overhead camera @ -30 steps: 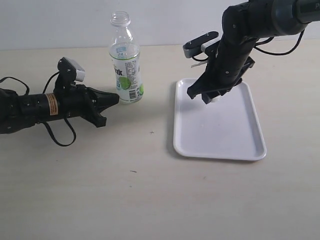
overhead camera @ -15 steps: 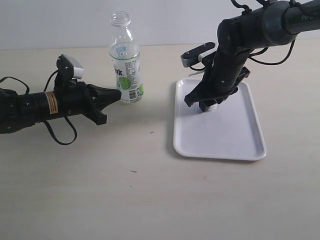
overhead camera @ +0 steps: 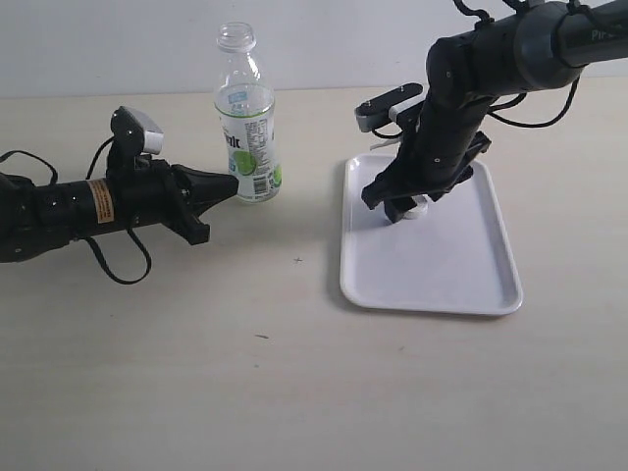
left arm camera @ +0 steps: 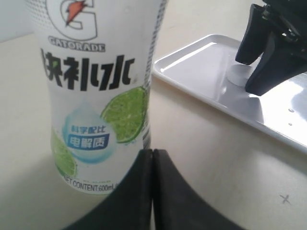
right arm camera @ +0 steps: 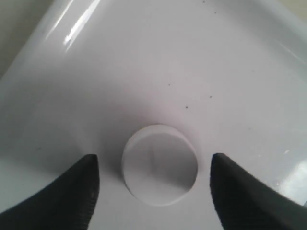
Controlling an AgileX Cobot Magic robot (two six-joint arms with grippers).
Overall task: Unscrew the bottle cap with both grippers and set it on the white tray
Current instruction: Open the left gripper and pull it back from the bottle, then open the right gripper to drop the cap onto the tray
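The bottle [overhead camera: 246, 128] stands upright and uncapped at the back left of the table, its lime label [left arm camera: 91, 120] filling the left wrist view. My left gripper [overhead camera: 232, 188] is shut and empty, its tip just short of the bottle's base [left arm camera: 152, 158]. The white bottle cap [right arm camera: 159, 164] lies flat on the white tray [overhead camera: 442, 265], near its far left part [overhead camera: 416, 207] [left arm camera: 238, 75]. My right gripper [overhead camera: 400, 208] is open, its fingers [right arm camera: 72, 191] standing apart on either side of the cap without touching it.
The tray's raised rim [left arm camera: 192, 86] lies between the bottle and the right arm [overhead camera: 461, 88]. The left arm [overhead camera: 88, 206] stretches low over the tabletop with a loose cable [overhead camera: 118, 265] beside it.
The right gripper came down onto the tray with the cap, then opened and let it go; the cap now rests on the tray. The left gripper edged slightly toward the bottle.
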